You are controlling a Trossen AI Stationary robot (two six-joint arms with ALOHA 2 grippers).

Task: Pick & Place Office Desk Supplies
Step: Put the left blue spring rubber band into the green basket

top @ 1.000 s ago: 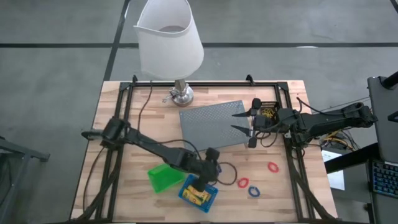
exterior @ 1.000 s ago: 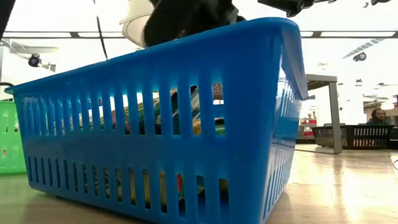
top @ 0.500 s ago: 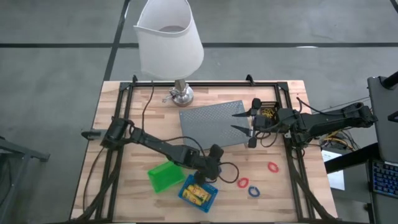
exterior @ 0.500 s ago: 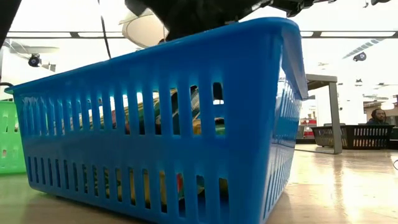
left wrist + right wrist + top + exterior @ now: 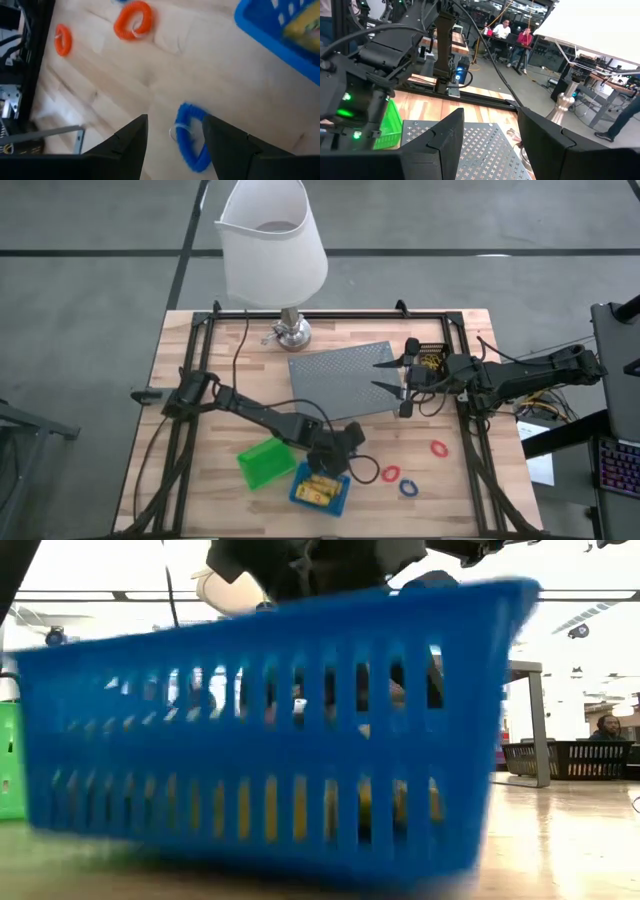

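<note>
The wooden slatted tabletop (image 5: 200,380) is carrying a blue slotted plastic bin (image 5: 320,489) of yellow sticks near its front edge, beside the left gripper (image 5: 352,448) hovering with jaws open, while the right gripper (image 5: 385,376) is waiting open-jawed over the grey mesh tray (image 5: 335,375), and a blue coiled loop (image 5: 192,140) is lying beyond the left jaws.

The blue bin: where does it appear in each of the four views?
High view: blue bin near the table's front edge, beside the green bin.
Low view: fills most of the picture.
Left wrist view: one corner.
Right wrist view: not in it.
Shared landmark: the green bin.
</note>
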